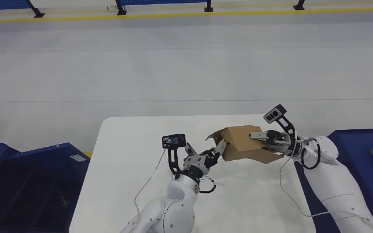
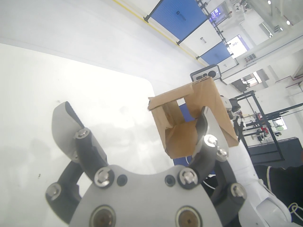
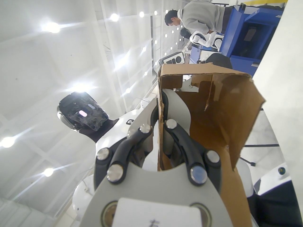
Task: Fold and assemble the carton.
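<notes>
The brown carton (image 1: 242, 144) is held up off the white table (image 1: 128, 175) at its right side, both ends open with flaps loose. My right gripper (image 1: 260, 137) is shut on one carton wall; in the right wrist view its fingers (image 3: 176, 109) pinch the cardboard edge of the carton (image 3: 227, 100), one inside and one outside. My left gripper (image 1: 217, 151) is open at the carton's left end. In the left wrist view one of its fingers (image 2: 207, 124) lies against a flap at the open mouth of the carton (image 2: 187, 116); the other finger (image 2: 67, 116) stands free over the table.
Blue bins stand beside the table, one to the left (image 1: 35, 175) and one to the right (image 1: 355, 143). The tabletop left of and in front of the carton is bare white surface. The floor lies beyond the table's far edge.
</notes>
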`<state>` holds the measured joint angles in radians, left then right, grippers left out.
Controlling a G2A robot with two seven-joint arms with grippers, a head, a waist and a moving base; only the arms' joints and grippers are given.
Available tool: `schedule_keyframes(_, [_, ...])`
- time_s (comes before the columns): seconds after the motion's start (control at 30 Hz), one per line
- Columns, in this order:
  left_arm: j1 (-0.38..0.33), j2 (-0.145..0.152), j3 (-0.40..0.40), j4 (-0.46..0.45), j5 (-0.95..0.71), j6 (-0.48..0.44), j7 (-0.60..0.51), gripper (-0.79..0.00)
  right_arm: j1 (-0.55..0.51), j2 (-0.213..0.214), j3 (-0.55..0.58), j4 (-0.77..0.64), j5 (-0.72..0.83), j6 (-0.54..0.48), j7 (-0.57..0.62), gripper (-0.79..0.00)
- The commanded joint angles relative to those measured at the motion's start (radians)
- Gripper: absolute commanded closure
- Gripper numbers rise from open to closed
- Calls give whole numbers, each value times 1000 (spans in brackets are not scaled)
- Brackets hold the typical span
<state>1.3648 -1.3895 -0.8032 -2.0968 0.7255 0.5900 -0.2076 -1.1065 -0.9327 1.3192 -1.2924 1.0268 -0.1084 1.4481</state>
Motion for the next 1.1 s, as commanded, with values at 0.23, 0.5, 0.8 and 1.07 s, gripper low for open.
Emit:
schedule_keyframes(0.23, [112,7,-40,-97,-108,-184,44,-785,26,-6,4,53,7,15,37,0])
schedule_keyframes(0.5, [99,1,-6,-54,-100,-240,39,-785,10,-12,2,25,-19,-6,28,0])
schedule_keyframes(0.8, [54,-18,14,19,-100,-263,104,-606,-13,-17,4,4,-29,-14,28,0])
schedule_keyframes(1.07, [41,-29,19,46,-85,-235,118,-453,-19,-18,19,0,-31,-5,44,0])
